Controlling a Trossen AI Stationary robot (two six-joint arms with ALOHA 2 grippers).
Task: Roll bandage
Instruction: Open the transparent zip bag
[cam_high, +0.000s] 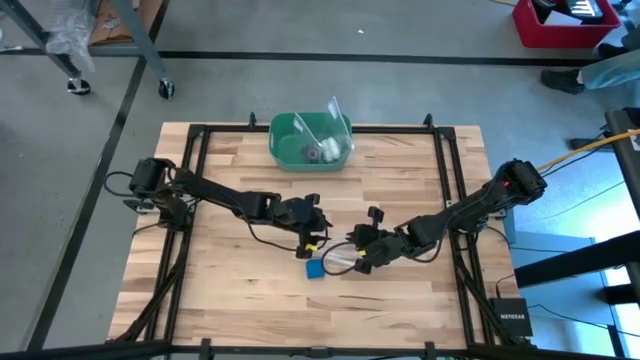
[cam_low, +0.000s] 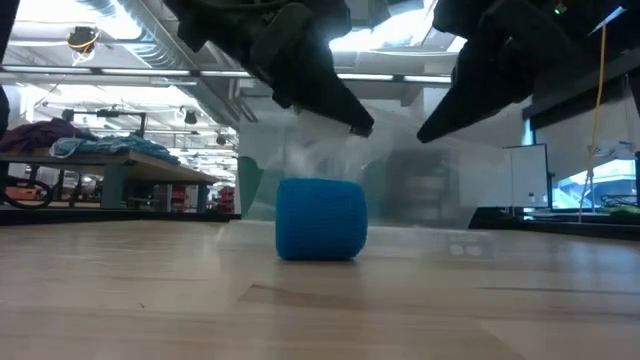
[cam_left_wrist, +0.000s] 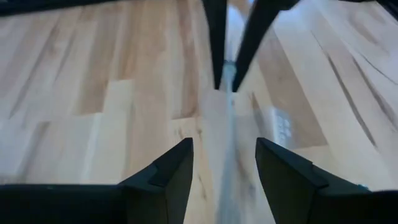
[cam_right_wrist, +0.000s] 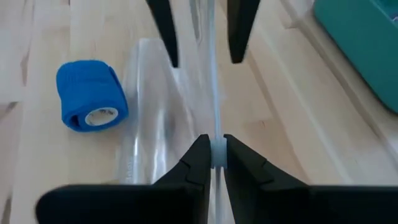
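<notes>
Left hand (cam_high: 312, 243), fingers parted and empty, hangs well above the bench (cam_high: 240, 300); the bandage (cam_high: 316, 269), a compact blue roll lying on its side, rests below and beside it. Right hand (cam_high: 362, 262) pinches a clear plastic wrapper (cam_right_wrist: 186, 112), the roll beside that wrapper; the left hand appears nearer.

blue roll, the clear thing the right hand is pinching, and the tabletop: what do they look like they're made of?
Bandage: soft blue crinkled fabric, matte, wound on a pale core, likely cardboard or plastic.
Clear wrapper: thin see-through plastic film, glossy, creased; the right hand pinches its edge.
Table: light wooden planks with visible grain and joints, smooth, slight sheen.
</notes>
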